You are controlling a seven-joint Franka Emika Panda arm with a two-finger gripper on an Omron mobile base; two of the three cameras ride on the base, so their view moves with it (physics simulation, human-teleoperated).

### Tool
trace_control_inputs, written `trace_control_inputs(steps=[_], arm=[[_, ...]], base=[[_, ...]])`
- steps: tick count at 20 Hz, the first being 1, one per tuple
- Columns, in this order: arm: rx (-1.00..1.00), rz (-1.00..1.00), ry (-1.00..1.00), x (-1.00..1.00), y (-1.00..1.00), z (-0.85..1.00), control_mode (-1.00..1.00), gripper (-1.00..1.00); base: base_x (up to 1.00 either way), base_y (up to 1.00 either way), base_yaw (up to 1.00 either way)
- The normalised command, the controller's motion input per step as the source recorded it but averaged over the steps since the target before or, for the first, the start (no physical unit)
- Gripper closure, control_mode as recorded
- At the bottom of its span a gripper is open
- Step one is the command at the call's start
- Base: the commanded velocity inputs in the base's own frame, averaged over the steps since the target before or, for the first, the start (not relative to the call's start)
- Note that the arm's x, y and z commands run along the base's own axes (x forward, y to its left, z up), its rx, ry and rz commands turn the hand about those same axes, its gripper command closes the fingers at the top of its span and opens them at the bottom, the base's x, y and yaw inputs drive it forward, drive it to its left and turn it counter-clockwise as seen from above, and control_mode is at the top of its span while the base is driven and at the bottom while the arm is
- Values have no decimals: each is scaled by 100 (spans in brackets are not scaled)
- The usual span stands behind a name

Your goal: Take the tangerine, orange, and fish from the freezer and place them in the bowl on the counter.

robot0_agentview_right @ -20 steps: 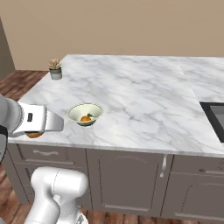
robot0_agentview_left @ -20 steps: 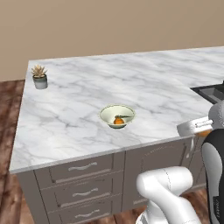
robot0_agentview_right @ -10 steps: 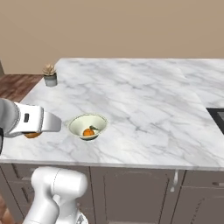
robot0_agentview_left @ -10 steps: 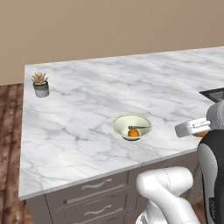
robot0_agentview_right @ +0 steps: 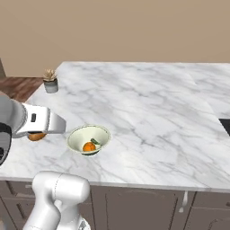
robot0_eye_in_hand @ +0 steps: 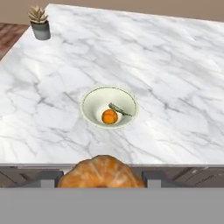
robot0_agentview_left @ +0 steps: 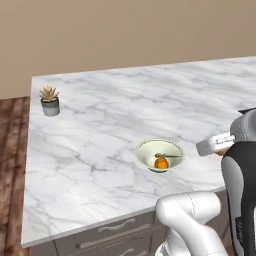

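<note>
While the jaws are clamped on the orange [robot0_eye_in_hand: 101, 172], you have a round, ridged fruit sitting between them at the bottom of the hand view. I judge it light and fairly firm, with a waxy skin that could roll or slip if the grip loosens, so keep the hold across its widest part as it is now. The gripper [robot0_agentview_right: 37, 134] hangs just short of the table's [robot0_agentview_right: 148, 108] near edge, to the left of the bowl [robot0_agentview_right: 77, 135] in the right base view.

That bowl stands close to the near edge and already holds a smaller orange fruit, probably the tangerine [robot0_eye_in_hand: 109, 116], with a thin dark sliver [robot0_eye_in_hand: 120, 109] beside it; whether that is the fish you cannot tell. Room inside is tight, so lower the orange gently rather than dropping it.

Around the bowl the marble is bare, and the small plant pot [robot0_agentview_left: 50, 105] sits well apart at the far left corner.
</note>
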Motion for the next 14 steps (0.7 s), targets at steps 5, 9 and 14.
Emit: trace_control_inputs(steps=[5, 9, 14], arm=[[2, 26, 27, 90, 3, -67, -100, 100], [0, 16, 33, 95, 29, -71, -100, 100], [0, 0, 17, 91, 30, -55, -100, 100]], base=[[0, 0, 0], [0, 0, 0], [0, 0, 0]])
